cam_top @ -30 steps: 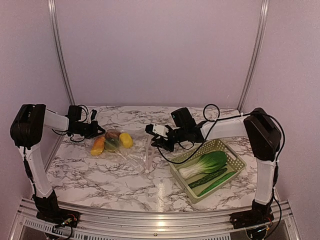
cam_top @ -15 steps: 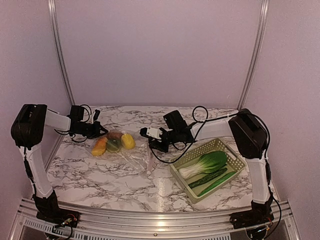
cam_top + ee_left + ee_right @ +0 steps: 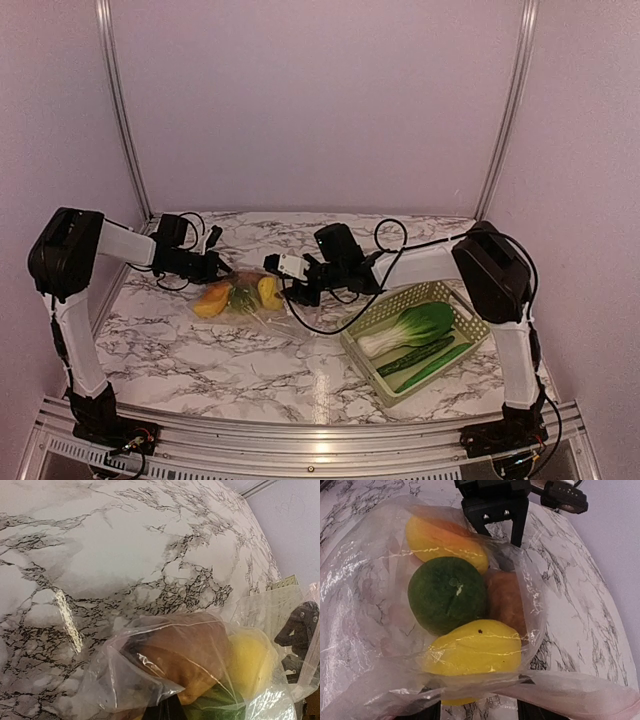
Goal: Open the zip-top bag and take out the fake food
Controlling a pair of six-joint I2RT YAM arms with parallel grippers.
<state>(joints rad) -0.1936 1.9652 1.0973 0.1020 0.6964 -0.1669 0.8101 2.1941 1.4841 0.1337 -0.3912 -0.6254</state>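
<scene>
Midway through the emptying step, mouth of the zip-top bag (image 3: 365, 595) apparently open. Lies on the marble worktop (image 3: 180, 340) between the arms, with lemon (image 3: 475, 650), dark green fruit (image 3: 447, 595), orange-yellow fruit (image 3: 445, 542) and potato (image 3: 505, 600) inside. Left claw (image 3: 495, 530) pinched tight on the bag's far end. Right claw (image 3: 479, 710) parted at the mouth, astride the lemon; contact unclear. Next, likely: closing on the lemon, then drawing it out clear of the film.

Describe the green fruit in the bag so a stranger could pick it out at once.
On the marble table, left of the lattice basket, lies a clear zip-top bag. In the middle of the cluster inside sits the green fruit, between the orange-yellow fruit and the lemon, beside the brown potato. It alone is dark green and round.
</scene>
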